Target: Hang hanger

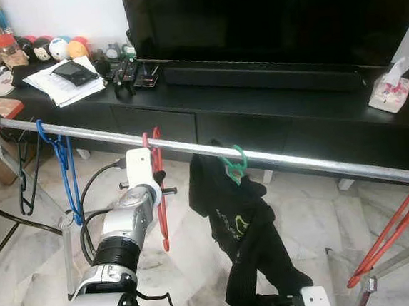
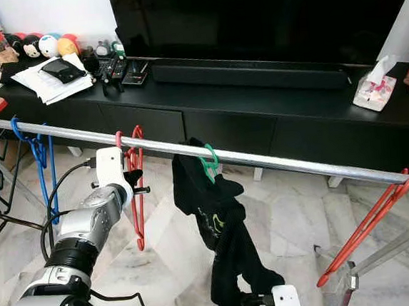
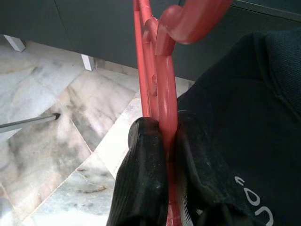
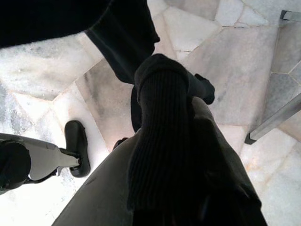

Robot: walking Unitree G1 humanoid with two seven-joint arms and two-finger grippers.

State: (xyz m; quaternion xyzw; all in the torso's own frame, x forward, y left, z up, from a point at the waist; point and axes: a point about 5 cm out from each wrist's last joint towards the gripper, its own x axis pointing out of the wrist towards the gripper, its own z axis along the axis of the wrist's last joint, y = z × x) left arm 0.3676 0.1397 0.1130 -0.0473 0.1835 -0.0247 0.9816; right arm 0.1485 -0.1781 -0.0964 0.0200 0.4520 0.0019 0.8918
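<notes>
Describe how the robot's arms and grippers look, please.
The left arm is silver with black ring joints, a white wrist block and loose black cables. The left gripper has two thick black rubbery fingers. The right arm's white wrist block is visible low down.

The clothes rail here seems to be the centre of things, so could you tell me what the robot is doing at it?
The left gripper is shut on a red hanger whose hook is over the metal rail. Beside it, a black garment hangs from a green hanger; its lower end drapes over the right gripper. A blue hanger and another red hanger also hang on the rail.
</notes>
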